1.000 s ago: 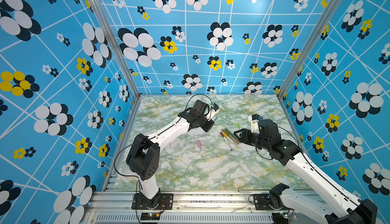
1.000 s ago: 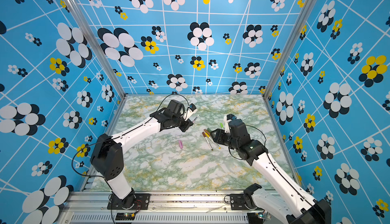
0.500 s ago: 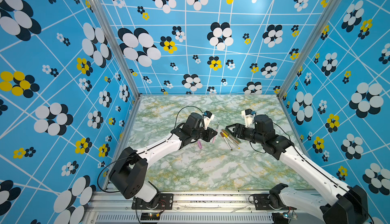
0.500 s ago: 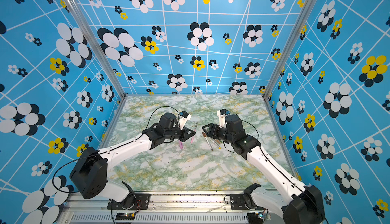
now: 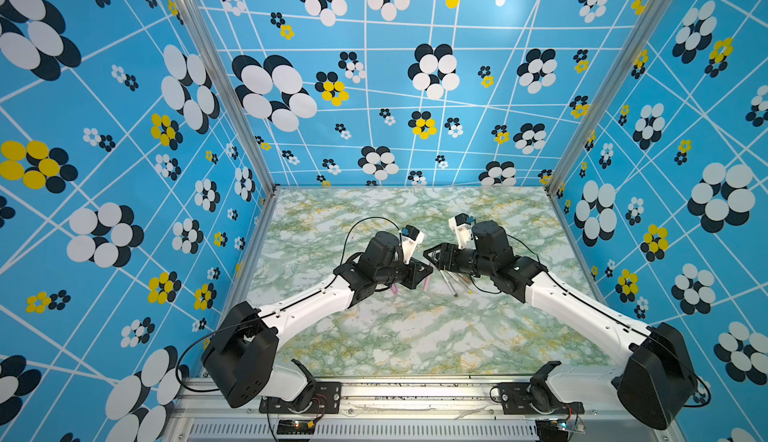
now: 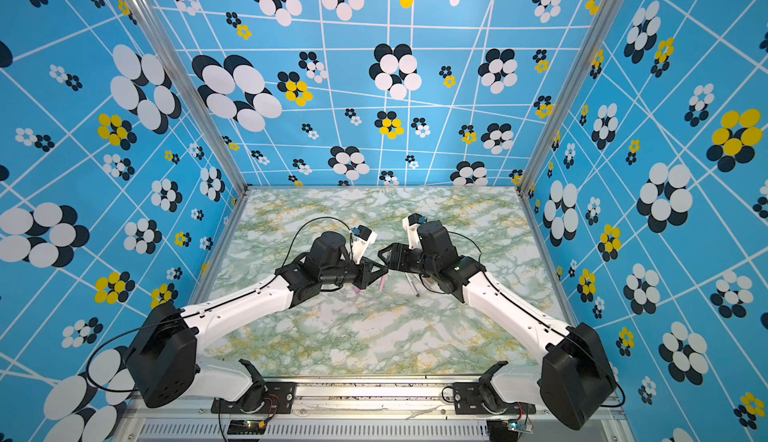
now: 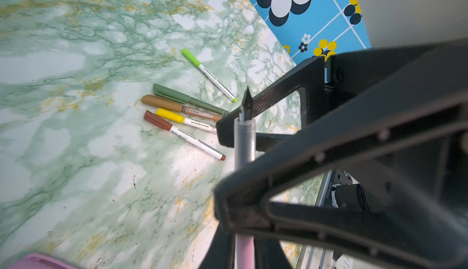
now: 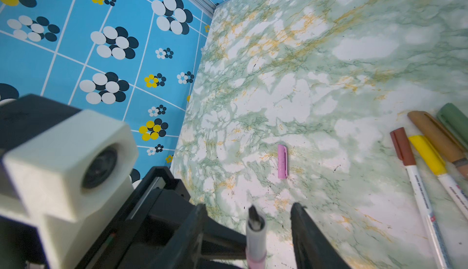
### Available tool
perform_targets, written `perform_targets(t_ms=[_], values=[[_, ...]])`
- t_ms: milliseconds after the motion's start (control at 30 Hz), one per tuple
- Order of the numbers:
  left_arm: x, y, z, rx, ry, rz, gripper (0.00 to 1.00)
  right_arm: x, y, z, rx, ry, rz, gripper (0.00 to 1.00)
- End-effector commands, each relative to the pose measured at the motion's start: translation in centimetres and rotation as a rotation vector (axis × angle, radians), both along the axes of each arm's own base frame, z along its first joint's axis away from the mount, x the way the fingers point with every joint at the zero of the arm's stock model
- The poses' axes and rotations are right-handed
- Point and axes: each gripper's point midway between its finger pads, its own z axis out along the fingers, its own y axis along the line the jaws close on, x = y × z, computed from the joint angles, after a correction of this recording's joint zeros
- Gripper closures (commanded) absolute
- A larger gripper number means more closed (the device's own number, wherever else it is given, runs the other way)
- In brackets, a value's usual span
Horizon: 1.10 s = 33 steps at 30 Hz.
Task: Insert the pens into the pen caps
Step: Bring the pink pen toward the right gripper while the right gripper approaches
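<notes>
- The pink pen (image 7: 244, 138) has no cap on. It sits crosswise in the left gripper (image 5: 422, 272), lifted off the table. Its grey neck and dark chisel tip stick out past the jaws, with the pink barrel behind them — a hold that, I judge, leaves the tip free to enter a cap.
- Its pink cap (image 8: 282, 161) lies flat on the marble table (image 8: 354, 52), apart from the pen and from both grippers. It must be picked up before the two can be joined.
- The left gripper is clamped tight on the pen's barrel, just behind the grey neck.
- The right gripper (image 5: 434, 256) meets the left one tip to tip, jaws partly apart and holding nothing.
- In the right wrist view one finger (image 8: 304, 232) stands beside the pen tip, with table showing between them. The other finger is lost against the left gripper's black frame, so I cannot tell whether it touches the pen. It is probably there to steady or straighten the pen.
- Further out, five pens (image 7: 169, 115) lie capped in a loose bunch on the table near the grippers — light green, dark green, tan, yellow and brown. The pink pair looks like the last one to do.
</notes>
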Motion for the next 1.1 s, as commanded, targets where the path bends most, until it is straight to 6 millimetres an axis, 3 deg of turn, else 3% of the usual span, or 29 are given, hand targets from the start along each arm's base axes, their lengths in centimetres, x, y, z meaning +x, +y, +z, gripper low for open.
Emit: perform_targets(t_ms=[0, 367, 467, 633, 767, 867, 1067], values=[[-0.1, 0.2, 1.6, -0.037, -0.043, 0.019, 0.93, 0.5, 0.9, 0.8, 0.017, -0.015, -0.007, 0.51], [0.1, 0.9, 2.0, -0.029, -0.058, 0.055, 0.92, 0.3, 1.7, 0.7, 0.004, -0.005, -0.008, 0.91], [-0.2, 1.1, 1.5, -0.012, -0.027, 0.056, 0.85, 0.3, 1.9, 1.0, 0.001, -0.007, -0.006, 0.98], [-1.4, 1.3, 0.6, 0.012, 0.006, 0.014, 0.73, 0.5, 2.0, 2.1, 0.012, -0.027, -0.001, 1.0], [-2.0, 1.6, 0.2, 0.026, 0.012, 0.001, 0.69, 0.3, 2.4, 2.7, 0.025, -0.035, 0.012, 1.0], [-2.0, 1.8, 0.2, 0.028, 0.008, 0.005, 0.73, 0.1, 2.7, 2.6, 0.024, -0.03, 0.021, 1.0], [-2.0, 1.8, 0.4, 0.026, 0.007, 0.008, 0.9, -0.1, 2.9, 2.4, 0.022, -0.024, 0.025, 1.0]])
